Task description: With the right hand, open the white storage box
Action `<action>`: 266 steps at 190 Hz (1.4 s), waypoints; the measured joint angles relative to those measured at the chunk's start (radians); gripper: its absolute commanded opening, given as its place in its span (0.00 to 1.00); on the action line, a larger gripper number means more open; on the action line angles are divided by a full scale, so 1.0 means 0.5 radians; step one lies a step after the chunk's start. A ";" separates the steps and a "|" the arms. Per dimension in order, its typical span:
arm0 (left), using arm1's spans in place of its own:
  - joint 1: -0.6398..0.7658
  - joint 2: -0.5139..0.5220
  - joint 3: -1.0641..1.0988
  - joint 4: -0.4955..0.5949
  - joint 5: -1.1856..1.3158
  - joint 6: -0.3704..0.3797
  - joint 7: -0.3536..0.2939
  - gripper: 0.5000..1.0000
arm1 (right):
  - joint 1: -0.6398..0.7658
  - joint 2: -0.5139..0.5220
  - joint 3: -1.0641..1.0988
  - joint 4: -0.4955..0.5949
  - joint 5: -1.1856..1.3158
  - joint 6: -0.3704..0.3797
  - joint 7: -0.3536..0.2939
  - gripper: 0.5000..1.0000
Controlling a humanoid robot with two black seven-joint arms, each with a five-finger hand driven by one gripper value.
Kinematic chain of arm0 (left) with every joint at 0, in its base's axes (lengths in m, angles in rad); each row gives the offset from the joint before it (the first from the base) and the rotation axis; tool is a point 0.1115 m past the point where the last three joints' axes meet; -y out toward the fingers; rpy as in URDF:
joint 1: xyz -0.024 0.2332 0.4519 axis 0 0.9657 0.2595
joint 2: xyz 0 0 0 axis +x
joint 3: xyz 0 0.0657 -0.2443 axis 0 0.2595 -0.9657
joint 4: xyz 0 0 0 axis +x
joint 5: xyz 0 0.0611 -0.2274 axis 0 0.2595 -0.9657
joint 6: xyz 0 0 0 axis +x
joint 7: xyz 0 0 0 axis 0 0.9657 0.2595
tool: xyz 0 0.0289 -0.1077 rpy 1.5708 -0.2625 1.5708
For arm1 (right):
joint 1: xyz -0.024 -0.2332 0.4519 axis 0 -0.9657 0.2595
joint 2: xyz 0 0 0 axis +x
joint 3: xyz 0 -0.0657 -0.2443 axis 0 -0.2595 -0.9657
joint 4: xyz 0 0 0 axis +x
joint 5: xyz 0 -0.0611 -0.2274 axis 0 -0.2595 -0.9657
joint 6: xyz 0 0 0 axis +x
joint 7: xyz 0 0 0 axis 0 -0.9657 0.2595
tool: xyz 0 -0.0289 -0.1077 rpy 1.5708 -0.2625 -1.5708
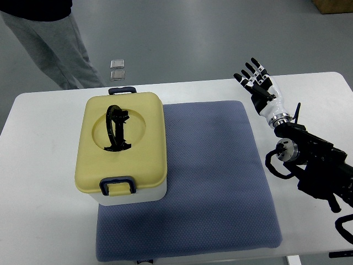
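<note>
The white storage box (122, 150) sits at nine o'clock on the blue mat (215, 182), its yellow lid (140, 143) closed and both dark latches down; contents hidden, no writing legible. At two o'clock, the right hand (259, 85) hovers, fingers spread, holding nothing.

No text, label, brand, number or sign can be read anywhere in the top view. The storage box (122, 149), the blue mat (215, 182), the worktop (44, 221) and the right hand (259, 85) all show plain, unmarked surfaces.
</note>
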 measured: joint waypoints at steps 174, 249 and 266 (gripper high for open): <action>-0.012 0.000 0.005 0.002 0.000 0.024 0.000 1.00 | 0.004 -0.006 0.005 0.000 -0.003 -0.003 0.000 0.86; -0.013 0.000 0.003 0.003 0.000 0.024 0.000 1.00 | 0.040 -0.065 0.009 0.026 -0.003 0.006 0.000 0.86; -0.013 0.000 0.003 0.003 0.000 0.024 0.000 1.00 | 0.093 -0.070 -0.002 0.028 -0.007 0.005 0.000 0.86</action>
